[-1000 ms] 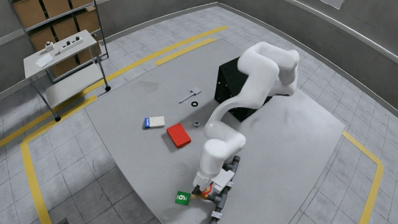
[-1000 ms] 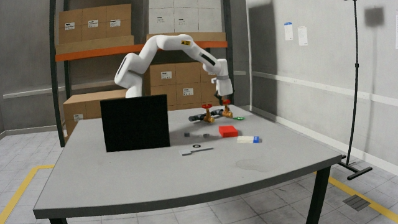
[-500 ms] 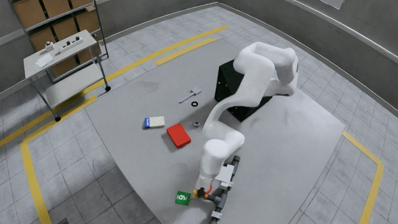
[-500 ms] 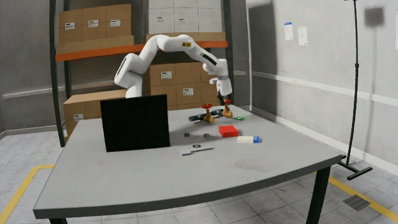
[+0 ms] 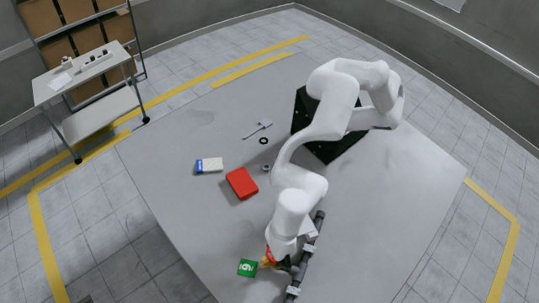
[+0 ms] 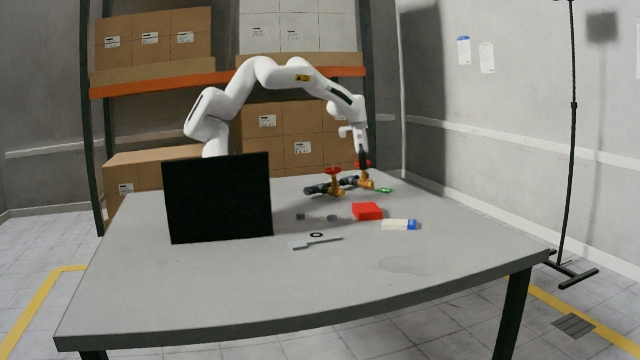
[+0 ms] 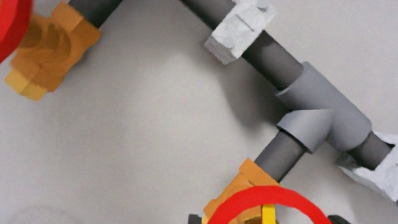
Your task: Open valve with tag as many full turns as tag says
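Note:
A grey pipe manifold (image 5: 304,252) lies at the table's near edge, with two brass valves carrying red handwheels. A green tag (image 5: 248,268) marked with a white numeral lies beside the end valve. My gripper (image 5: 273,257) stands straight down over that valve and is shut on its red handwheel (image 7: 267,206), which fills the bottom edge of the wrist view. The brass body (image 7: 240,192) shows under the wheel. The second valve (image 6: 333,181) stands apart to the left in the exterior view; in the wrist view its wheel (image 7: 12,25) is at the top left corner. The fingertips are mostly out of frame.
A red block (image 5: 242,183), a white and blue box (image 5: 209,165), a grey flat tool (image 5: 258,128), a black ring (image 5: 264,140) and a small grey nut (image 5: 266,165) lie on the table. The arm's black base box (image 5: 324,122) stands behind. A cart with shelves (image 5: 84,80) stands off the table.

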